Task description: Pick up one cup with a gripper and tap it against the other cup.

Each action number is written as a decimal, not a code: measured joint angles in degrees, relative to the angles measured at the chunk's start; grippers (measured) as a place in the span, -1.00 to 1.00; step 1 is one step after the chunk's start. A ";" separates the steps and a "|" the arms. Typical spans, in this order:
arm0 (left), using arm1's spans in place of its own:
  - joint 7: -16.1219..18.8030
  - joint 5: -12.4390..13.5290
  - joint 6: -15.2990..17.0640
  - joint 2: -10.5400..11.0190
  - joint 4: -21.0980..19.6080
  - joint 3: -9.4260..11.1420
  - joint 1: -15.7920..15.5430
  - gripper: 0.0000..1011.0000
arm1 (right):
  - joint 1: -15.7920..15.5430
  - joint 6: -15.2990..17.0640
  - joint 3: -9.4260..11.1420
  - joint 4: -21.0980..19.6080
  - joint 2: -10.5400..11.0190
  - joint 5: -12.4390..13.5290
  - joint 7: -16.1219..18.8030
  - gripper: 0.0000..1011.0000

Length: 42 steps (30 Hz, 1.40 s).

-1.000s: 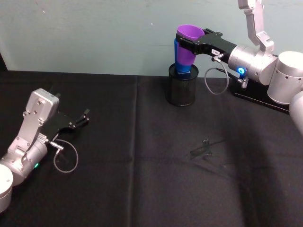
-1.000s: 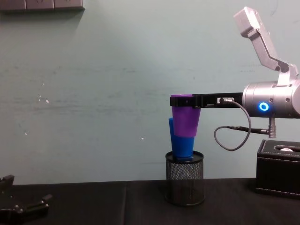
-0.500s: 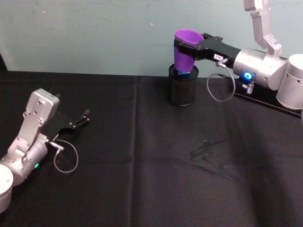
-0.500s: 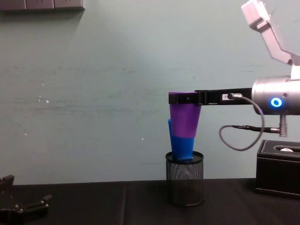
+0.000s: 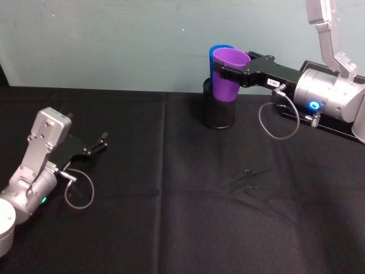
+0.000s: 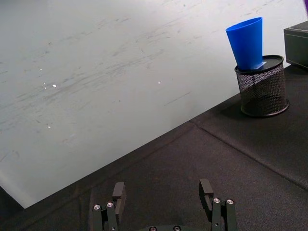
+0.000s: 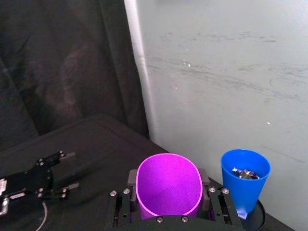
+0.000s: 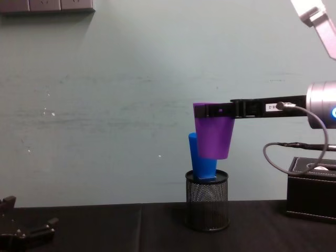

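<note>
Beside the blue cup (image 8: 199, 157), right end effector (image 8: 206, 109) clamps purple cup (image 8: 213, 137) by the rim, wall free for tapping; left end effector (image 6: 162, 192) idles open, far left.

There are two plastic tapered cups: one purple plastic tapered cup (image 5: 229, 77), raised just above the black mesh cylinder pen holder (image 5: 217, 111), and one bright blue plastic tapered cup (image 6: 248, 43), standing on top of that holder. There is one such holder. Of the two black jawed grippers, the right gripper (image 8: 207, 109) is near the holder and the left gripper (image 6: 162, 195) well apart from it. One black rectangular box (image 8: 312, 189) sits to the holder's right. There is one black cloth-covered surface (image 5: 171, 217).
</note>
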 joint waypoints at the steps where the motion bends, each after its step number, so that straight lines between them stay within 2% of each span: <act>1: 0.00 0.00 0.00 0.00 0.00 0.00 0.00 0.99 | -0.25 0.09 -0.08 -0.48 0.26 0.09 0.02 0.42; 10: 0.00 0.00 0.00 0.00 0.00 0.00 0.00 0.99 | -2.69 0.36 -1.11 -4.71 3.07 1.00 0.36 0.42; 17: 0.00 0.00 0.00 0.00 0.00 0.00 0.00 0.99 | -5.05 -3.29 -2.72 -8.10 5.59 0.46 0.90 0.42; 22: 0.00 0.00 0.00 0.00 0.00 0.00 0.00 0.99 | -6.07 -4.32 -3.47 -9.30 6.67 0.43 0.87 0.42; 31: 0.00 0.00 0.00 0.00 0.00 0.00 0.00 0.99 | -7.25 -5.36 -4.53 -10.13 7.82 1.35 0.20 0.42; 42: 0.00 0.00 0.00 0.00 0.00 0.00 0.00 0.99 | -7.46 -5.57 -5.29 -10.11 8.09 2.64 -0.74 0.42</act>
